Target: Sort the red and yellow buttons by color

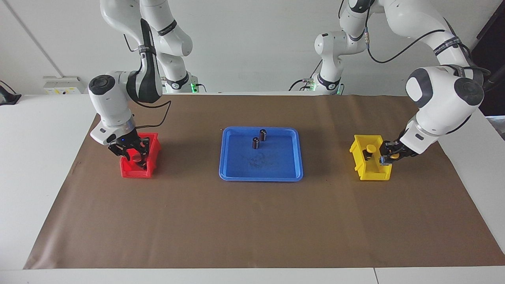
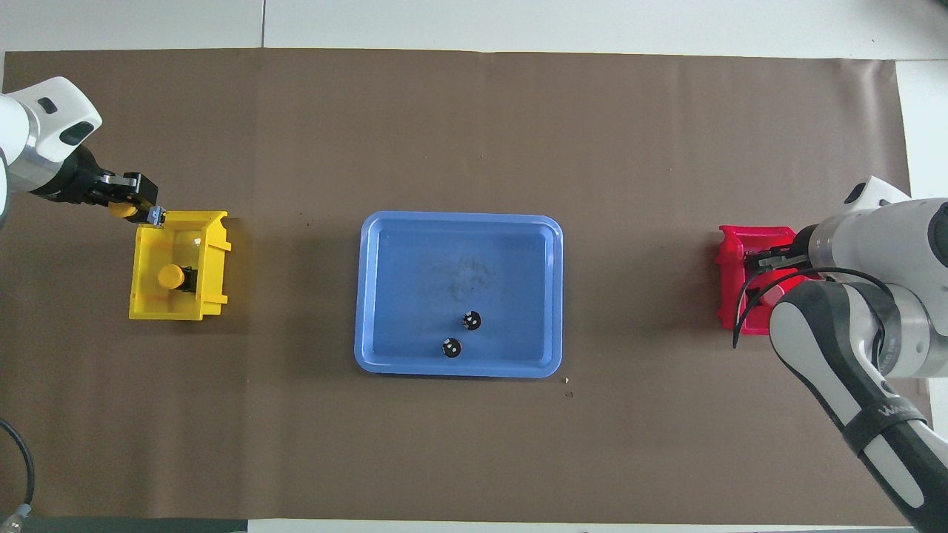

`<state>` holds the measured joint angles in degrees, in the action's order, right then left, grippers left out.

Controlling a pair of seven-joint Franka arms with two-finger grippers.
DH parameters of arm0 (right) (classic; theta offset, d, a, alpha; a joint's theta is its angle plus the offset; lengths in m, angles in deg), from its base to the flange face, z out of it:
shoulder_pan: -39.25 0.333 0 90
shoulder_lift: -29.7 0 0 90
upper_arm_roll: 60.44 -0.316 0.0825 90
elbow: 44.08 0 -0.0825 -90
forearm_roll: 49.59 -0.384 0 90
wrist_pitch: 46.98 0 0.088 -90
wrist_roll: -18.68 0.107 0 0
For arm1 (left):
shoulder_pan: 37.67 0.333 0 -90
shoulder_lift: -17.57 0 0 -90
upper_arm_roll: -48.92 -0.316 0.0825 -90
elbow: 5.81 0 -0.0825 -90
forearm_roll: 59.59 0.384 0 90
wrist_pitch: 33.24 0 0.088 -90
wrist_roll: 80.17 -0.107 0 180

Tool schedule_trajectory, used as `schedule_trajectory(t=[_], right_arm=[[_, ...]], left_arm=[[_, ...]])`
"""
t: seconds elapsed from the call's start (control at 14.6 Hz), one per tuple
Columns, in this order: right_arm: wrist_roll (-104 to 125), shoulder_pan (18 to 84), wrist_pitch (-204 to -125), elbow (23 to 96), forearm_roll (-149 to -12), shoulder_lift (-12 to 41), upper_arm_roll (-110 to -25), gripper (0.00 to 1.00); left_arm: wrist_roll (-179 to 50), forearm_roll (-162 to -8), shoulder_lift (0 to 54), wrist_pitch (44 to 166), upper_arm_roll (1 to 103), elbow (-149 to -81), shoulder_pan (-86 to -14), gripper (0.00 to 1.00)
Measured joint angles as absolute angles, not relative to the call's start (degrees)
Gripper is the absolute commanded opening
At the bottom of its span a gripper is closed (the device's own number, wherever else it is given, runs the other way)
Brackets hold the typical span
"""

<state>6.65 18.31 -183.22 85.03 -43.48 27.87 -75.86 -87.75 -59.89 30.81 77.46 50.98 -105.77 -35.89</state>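
Left tool (image 1: 389, 154) at frame right, clenched on yellow button (image 1: 393, 157) over yellow bin (image 1: 371, 170), ready to drop. Right tool (image 1: 132, 152) inside red bin (image 1: 134, 171), frame left; grip unclear.

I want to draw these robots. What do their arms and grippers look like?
Both arms are glossy white with rounded joints, dark grey bands and round dark end caps. Thin black cables loop along them, and one band carries white lettering. The left gripper and right gripper are small, black and two-fingered.

White worktop (image 1: 39, 165) under a brown paper mat (image 1: 252, 221). Plain white wall (image 1: 244, 43) at the robots' end. Power strip (image 1: 59, 85) along the wall edge. Even light.
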Motion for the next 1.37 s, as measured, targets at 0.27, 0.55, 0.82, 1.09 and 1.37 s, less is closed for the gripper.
schedule_trajectory(t=[0.27, 0.55, 0.82, 1.09, 1.37], right_arm=[[6.61, 18.57, -167.87, 74.69, -43.50, 28.01, -76.22, 0.77], [6.61, 18.66, -150.47, 61.78, -44.71, 29.40, -77.83, 0.98], [6.91, 18.60, -136.14, 52.50, -47.03, 32.98, -77.76, 1.00], [7.05, 18.09, -131.57, 47.73, -47.04, 33.36, -77.17, 1.00], [9.11, 16.80, -131.55, 46.89, -47.04, 32.16, -76.70, 1.00]], left_arm=[[-88.21, -59.89, 29.07, 80.37, 51.91, -110.59, -35.96, 0.01], [-88.50, -59.89, 26.85, 84.92, 52.02, -116.90, -35.97, 0.01], [-88.50, -59.89, 26.72, 89.46, 51.94, -119.72, -35.94, 0.01], [-88.50, -59.89, 26.93, 94.08, 51.84, -123.25, -35.88, 0.43], [-88.51, -59.89, 26.96, 94.30, 51.83, -123.16, -35.88, 0.58]])
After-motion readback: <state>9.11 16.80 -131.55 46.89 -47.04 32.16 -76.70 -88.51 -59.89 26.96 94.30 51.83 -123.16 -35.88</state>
